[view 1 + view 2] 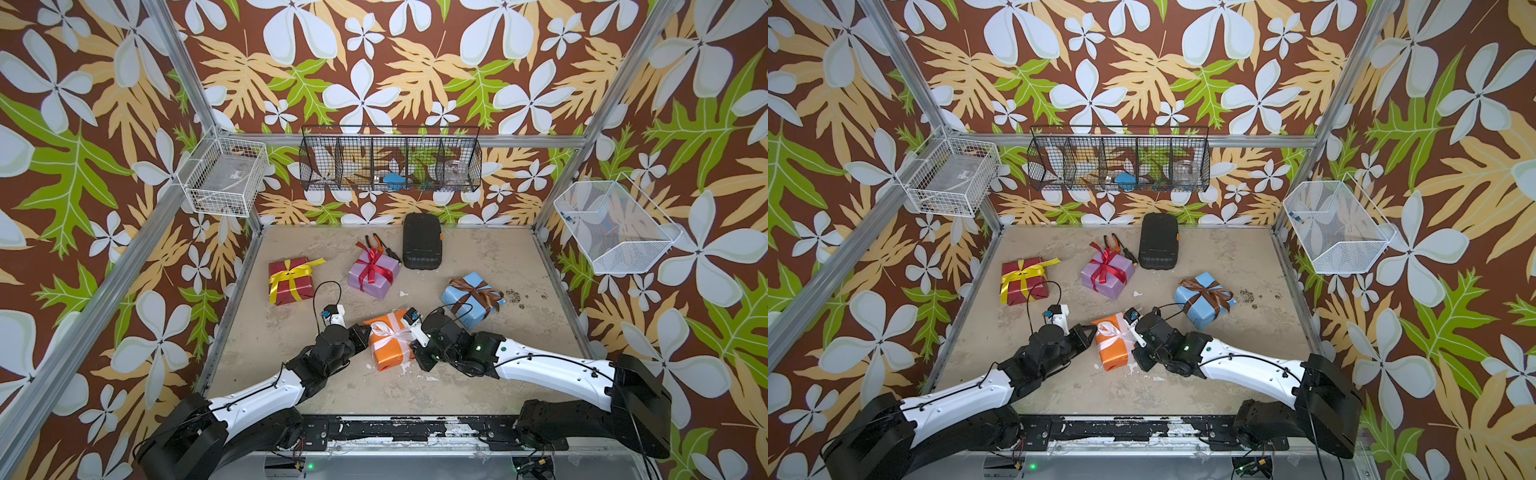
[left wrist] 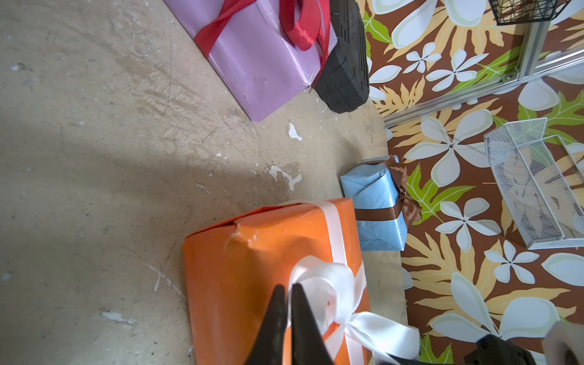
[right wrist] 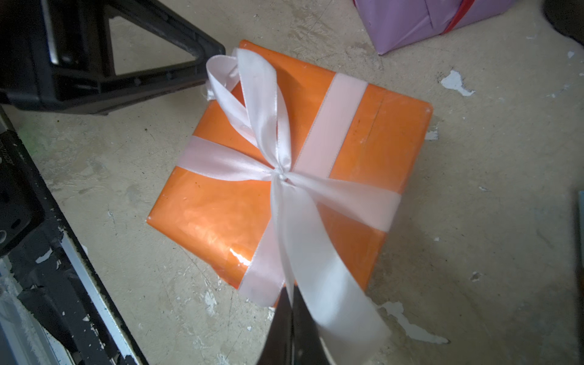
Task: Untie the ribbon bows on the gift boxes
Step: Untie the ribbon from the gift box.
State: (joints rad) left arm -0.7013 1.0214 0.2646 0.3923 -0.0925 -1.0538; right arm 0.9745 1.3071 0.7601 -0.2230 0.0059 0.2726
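Glossy paper box [image 3: 215,215], satiny white ribbon [image 3: 335,120]

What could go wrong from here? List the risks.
Nothing pins the orange box; pulling both ways could drag or lift it.
The left fingers seem to pinch the white ribbon at its loop; that may jam the knot.
The right fingers catch only its edge; it may slip.

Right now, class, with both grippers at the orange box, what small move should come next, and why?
Probably the right gripper should draw back from the knot, pulling its end of the white ribbon through. Both grippers look shut on that ribbon, the left gripper on the opposite strand, and the knot on the orange box is still tied.
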